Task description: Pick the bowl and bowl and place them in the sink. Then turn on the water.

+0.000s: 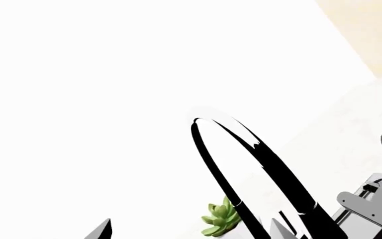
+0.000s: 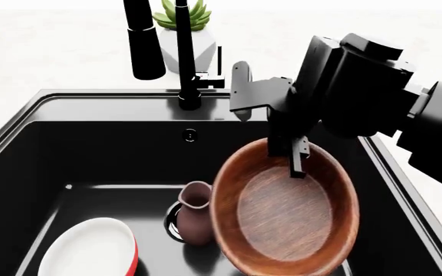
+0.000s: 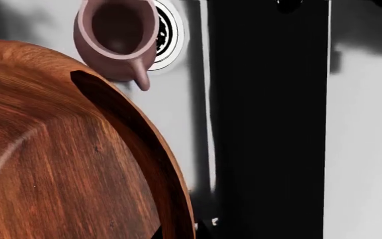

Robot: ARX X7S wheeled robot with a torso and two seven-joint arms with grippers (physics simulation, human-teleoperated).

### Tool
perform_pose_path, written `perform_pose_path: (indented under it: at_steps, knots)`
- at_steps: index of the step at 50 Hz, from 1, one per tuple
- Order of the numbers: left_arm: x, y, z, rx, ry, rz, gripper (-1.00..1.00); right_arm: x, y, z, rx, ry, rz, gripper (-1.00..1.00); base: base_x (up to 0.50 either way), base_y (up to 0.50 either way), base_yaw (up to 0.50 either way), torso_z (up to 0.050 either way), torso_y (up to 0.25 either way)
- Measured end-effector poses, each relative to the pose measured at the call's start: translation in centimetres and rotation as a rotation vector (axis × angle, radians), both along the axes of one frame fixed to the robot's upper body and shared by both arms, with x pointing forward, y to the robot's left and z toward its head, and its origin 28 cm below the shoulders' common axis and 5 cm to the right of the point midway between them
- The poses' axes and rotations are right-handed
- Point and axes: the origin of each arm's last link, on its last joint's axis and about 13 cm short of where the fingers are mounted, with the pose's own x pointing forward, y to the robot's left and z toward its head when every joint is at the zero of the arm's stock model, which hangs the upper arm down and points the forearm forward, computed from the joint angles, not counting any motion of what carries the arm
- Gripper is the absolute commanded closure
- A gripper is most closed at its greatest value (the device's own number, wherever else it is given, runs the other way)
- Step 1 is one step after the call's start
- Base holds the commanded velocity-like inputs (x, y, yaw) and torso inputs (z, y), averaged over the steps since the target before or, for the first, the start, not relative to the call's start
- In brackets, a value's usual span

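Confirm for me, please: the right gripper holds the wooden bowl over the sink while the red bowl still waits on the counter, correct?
Not quite: the head view shows the red bowl already lying in the sink. The right gripper does hold the wooden bowl over it.

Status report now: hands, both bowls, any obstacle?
Right hand shut on wooden bowl, held over sink. Red bowl already in. Left hand unclear. Pitcher beside drop spot.

Wooden bowl (image 2: 286, 221): tilted, rim gripped by right hand (image 2: 298, 156), over sink (image 2: 90, 149).
Red bowl (image 2: 90, 250): on sink floor.
Pitcher (image 2: 196, 213): upright beside drain.
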Motion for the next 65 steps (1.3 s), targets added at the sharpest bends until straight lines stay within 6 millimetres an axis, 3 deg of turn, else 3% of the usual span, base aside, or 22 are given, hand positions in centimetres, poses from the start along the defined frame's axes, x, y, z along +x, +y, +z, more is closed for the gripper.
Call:
perform_pose_path:
  at_steps: [14, 15, 27, 43, 56, 65]
  knots:
    - [0.0, 0.0, -0.1, 0.001, 0.003, -0.002, -1.00, -0.2, 0.0, -0.9, -0.017, -0.015, 0.014, 1.00, 0.00, 0.00, 0.00, 0.000, 0.000]
    - [0.0, 0.0, -0.1, 0.001, 0.003, -0.003, -1.00, -0.2, 0.0, -1.0, -0.016, -0.017, 0.015, -1.00, 0.00, 0.00, 0.00, 0.000, 0.000]
    - [0.1, -0.1, -0.2, 0.000, 0.010, -0.007, -1.00, -0.5, 0.2, -1.7, 0.010, 0.033, 0.030, -1.00, 0.00, 0.00, 0.00, 0.000, 0.000]
    - [0.2, -0.2, -0.4, -0.010, 0.018, -0.001, -1.00, -0.1, 0.0, 0.7, 0.079, -0.050, 0.040, -1.00, 0.00, 0.00, 0.00, 0.000, 0.000]
    - [0.4, -0.4, -0.3, -0.052, -0.042, 0.024, -1.00, 0.5, -0.5, 2.9, 0.368, -0.216, 0.032, -1.00, 0.00, 0.00, 0.00, 0.000, 0.000]
    - [0.4, -0.9, -0.4, -0.099, -0.094, 0.052, -1.00, 1.5, -0.7, 3.1, 0.600, -0.395, -0.011, -1.00, 0.00, 0.00, 0.00, 0.000, 0.000]
